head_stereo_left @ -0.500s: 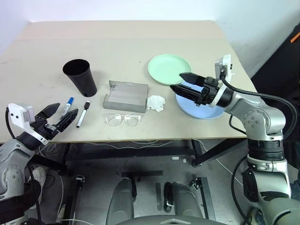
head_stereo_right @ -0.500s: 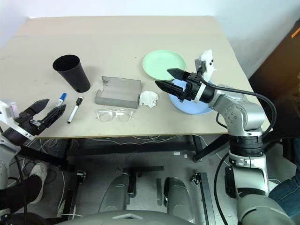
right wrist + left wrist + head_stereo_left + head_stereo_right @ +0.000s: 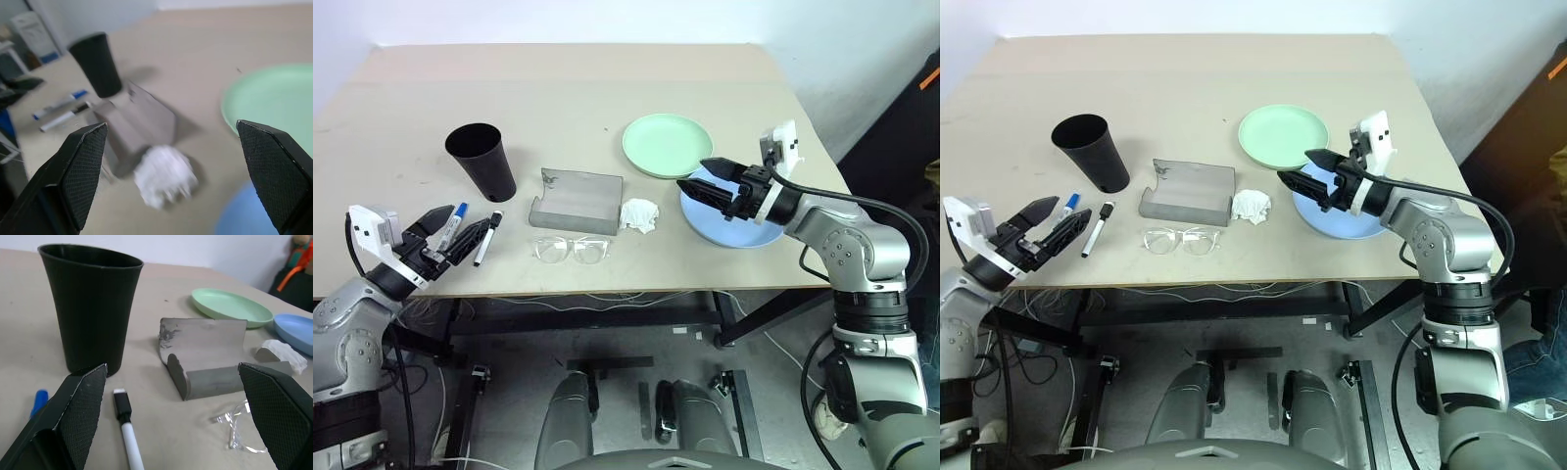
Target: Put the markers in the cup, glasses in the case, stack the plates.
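The black cup (image 3: 481, 160) stands upright at the table's left. In front of it lie the blue-capped marker (image 3: 457, 214) and the black-capped marker (image 3: 487, 238). My left gripper (image 3: 467, 221) hovers open at the front left edge, its fingers spread near the markers and touching neither. The grey case (image 3: 576, 201) lies open mid-table, with the clear glasses (image 3: 571, 251) just in front of it. The green plate (image 3: 667, 145) sits beside the blue plate (image 3: 724, 231). My right gripper (image 3: 691, 173) is open and empty above the blue plate's left rim.
A crumpled white tissue (image 3: 638, 214) lies between the case and the blue plate. The table (image 3: 607, 88) stretches bare behind the objects. Its front edge runs just below the glasses, with cables hanging underneath.
My left gripper has moved in toward the markers from beyond the table's front left edge. My right gripper has drawn back slightly to the right over the blue plate.
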